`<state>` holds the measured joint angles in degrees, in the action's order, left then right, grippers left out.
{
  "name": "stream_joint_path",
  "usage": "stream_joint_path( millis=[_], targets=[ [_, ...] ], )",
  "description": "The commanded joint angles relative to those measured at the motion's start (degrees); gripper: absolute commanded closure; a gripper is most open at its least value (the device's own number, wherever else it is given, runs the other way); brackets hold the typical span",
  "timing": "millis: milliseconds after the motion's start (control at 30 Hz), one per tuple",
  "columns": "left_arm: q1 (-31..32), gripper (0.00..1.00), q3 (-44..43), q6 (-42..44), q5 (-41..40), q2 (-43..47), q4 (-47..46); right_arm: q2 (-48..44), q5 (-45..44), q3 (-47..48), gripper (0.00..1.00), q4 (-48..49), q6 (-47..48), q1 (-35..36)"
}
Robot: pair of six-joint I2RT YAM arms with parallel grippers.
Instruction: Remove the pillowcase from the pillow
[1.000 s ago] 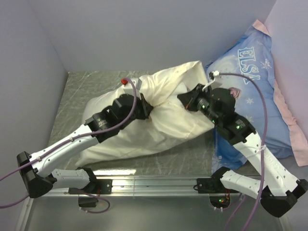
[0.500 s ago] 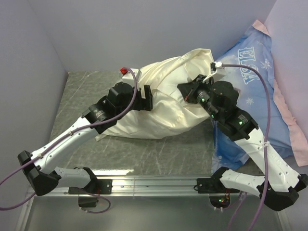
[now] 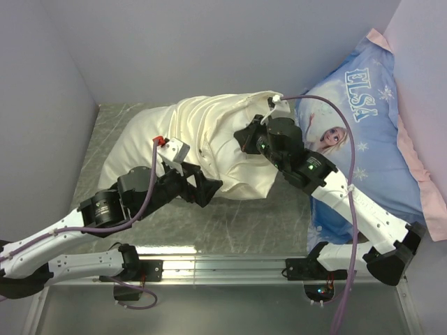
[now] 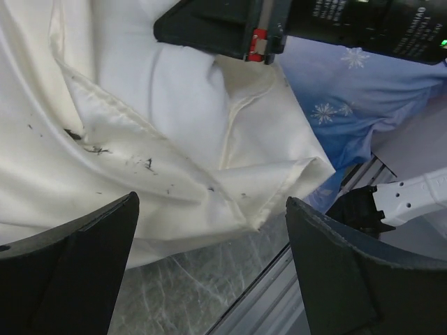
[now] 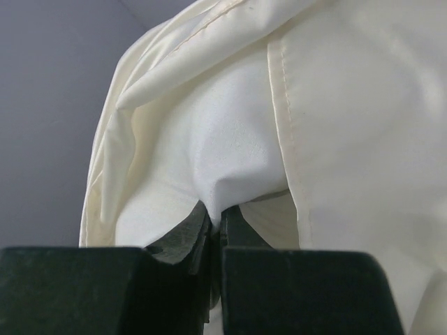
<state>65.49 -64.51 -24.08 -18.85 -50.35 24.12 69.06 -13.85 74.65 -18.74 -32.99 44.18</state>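
Lab cell: grey partitions point(image 3: 174, 49), marbled tabletop point(image 3: 251, 223)

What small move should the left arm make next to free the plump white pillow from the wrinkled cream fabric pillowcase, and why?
Probably ease the open left gripper onto the stitched hem of the wrinkled cream fabric pillowcase and close. The right gripper pinches the plump white pillow at the case's opening, while the left holds nothing, so nothing yet pulls the case off.
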Motion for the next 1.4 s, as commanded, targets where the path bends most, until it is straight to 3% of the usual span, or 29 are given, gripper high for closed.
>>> stream_joint_path(
  millis=[0,200,300,367,500,567,600,667,733,767,1033,1167,1200,1267,1300,1367],
  targets=[
    [1.8,0.08,-1.8,4.0,-1.0,-1.8,-0.9,0.1,-1.0,6.9,1.0,5.6,-0.5,0.3],
    [12.6,0.08,1.1,6.3,-11.5,-6.2,-3.5,3.4,-2.1,13.2,1.0,2.5,-0.1,0.4],
    [18.8,0.07,0.9,6.8,-24.1,-9.2,-2.9,4.8,-2.1,16.5,1.0,1.0,0.0,0.4],
    [20.8,0.06,0.3,5.2,-37.0,-12.4,-1.1,5.3,-2.0,18.4,1.0,0.0,0.1,0.3],
    [22.7,0.11,-2.2,-3.6,-53.4,-17.6,6.8,5.8,-1.3,20.3,1.0,-0.8,-0.3,0.3],
    [22.7,0.25,-3.4,-8.6,-57.1,-19.6,11.0,5.7,-1.0,21.1,1.0,-1.3,-0.4,0.3],
    [22.7,0.42,-3.4,-9.1,-57.9,-20.0,11.2,5.6,-0.9,21.4,1.0,-1.5,-0.6,0.4],
    [22.7,0.63,-2.9,-11.2,-58.9,-21.3,13.0,5.4,-0.7,23.0,1.0,-2.2,-0.4,0.3],
    [22.7,0.99,-2.7,-17.3,-60.6,-22.4,16.0,5.2,-0.5,24.2,1.0,-2.9,-0.3,0.3],
    [22.7,1.0,-3.1,-20.7,-61.1,-22.9,21.0,4.9,-0.4,25.0,1.0,-3.2,-0.2,0.4],
    [21.6,1.0,4.6,-35.7,-56.8,-22.5,20.5,4.2,-1.4,28.7,1.0,-5.1,0.7,0.4],
    [21.5,0.99,13.0,-22.5,-50.9,-15.2,3.0,5.2,-1.4,30.8,1.0,-7.1,1.0,0.4],
    [22.2,0.83,14.1,-19.9,-50.0,-13.1,-0.8,5.4,-1.4,31.3,1.0,-7.6,1.2,0.3],
    [22.6,0.6,17.8,-12.8,-46.6,-6.7,-9.5,5.9,-2.2,31.7,1.0,-8.4,1.6,0.4],
    [22.5,0.32,19.1,-7.6,-45.1,-4.5,-12.5,6.1,-2.4,31.9,1.0,-8.7,2.0,0.3],
    [22.6,0.22,23.4,-1.9,-39.8,1.0,-20.9,7.0,-3.3,33.0,1.0,-10.2,2.3,0.4]
  ],
)
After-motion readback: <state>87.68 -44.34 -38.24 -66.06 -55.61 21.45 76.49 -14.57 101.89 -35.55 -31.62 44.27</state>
